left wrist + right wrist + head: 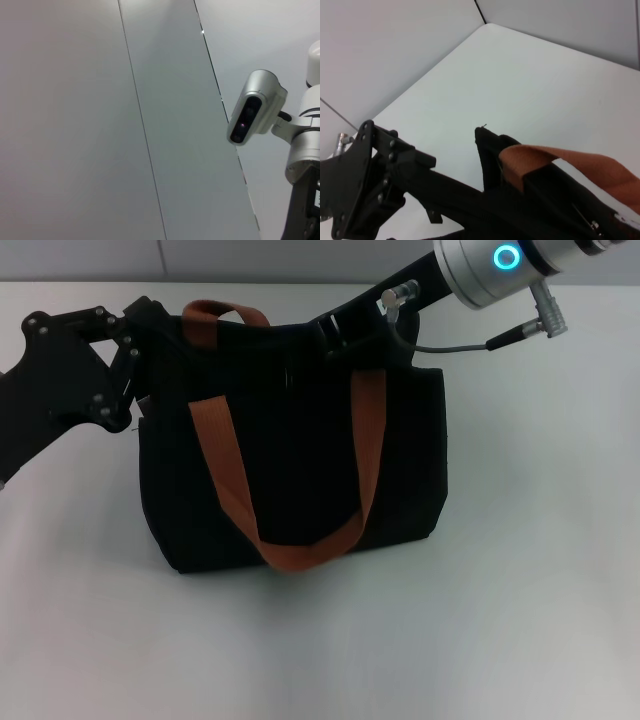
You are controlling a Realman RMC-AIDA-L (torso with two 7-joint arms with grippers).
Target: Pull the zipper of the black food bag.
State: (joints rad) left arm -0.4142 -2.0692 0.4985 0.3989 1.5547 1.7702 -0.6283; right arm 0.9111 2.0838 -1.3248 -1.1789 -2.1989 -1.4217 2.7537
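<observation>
On white table [520, 620], black food bag [290, 460], both hands at top

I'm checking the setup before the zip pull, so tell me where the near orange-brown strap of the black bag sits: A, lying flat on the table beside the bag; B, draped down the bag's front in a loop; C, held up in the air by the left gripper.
B: the near strap hangs down the front of the black food bag in a U-shaped loop.

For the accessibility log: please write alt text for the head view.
A black food bag with orange-brown straps stands on a white table. The left gripper is at its top left corner, and the right gripper reaches over its top edge.
</observation>
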